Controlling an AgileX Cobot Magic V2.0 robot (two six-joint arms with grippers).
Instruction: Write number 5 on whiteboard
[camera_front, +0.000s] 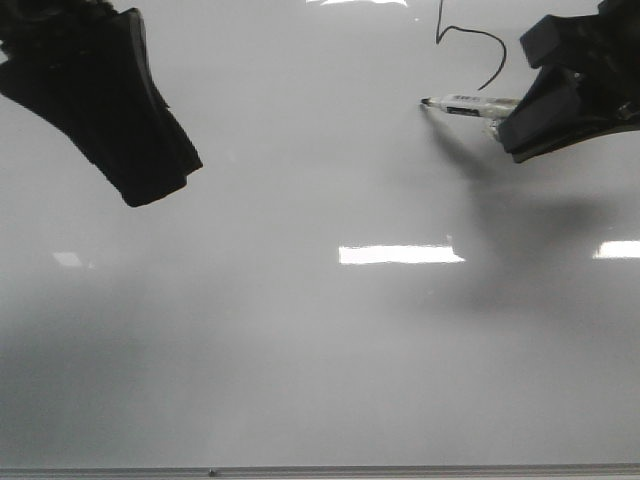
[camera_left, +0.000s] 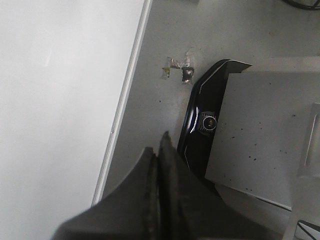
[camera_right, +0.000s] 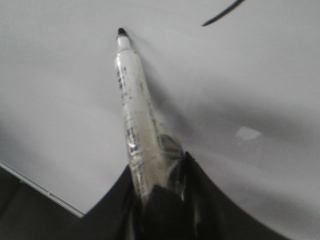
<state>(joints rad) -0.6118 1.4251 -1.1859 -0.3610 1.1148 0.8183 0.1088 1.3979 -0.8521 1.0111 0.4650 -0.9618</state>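
The whiteboard (camera_front: 300, 350) fills the front view, its grey frame edge along the near side. A thin black line figure, the number 5 (camera_front: 478, 45), is drawn at the far right: a short upright stroke and a curved hooked belly. My right gripper (camera_front: 510, 112) is shut on a white marker (camera_front: 470, 103) whose black tip points left, below the figure. In the right wrist view the marker (camera_right: 134, 105) sticks out of the right gripper (camera_right: 159, 175), its tip at or just above the whiteboard (camera_right: 60, 90). My left gripper (camera_front: 150, 180) hovers at the far left, shut and empty.
In the left wrist view the left gripper (camera_left: 159, 150) is over grey floor beside the board's frame edge (camera_left: 122, 105). A black-edged grey robot base (camera_left: 260, 125) and small scraps (camera_left: 179, 70) lie there. Bright light reflections (camera_front: 400, 254) show on the board.
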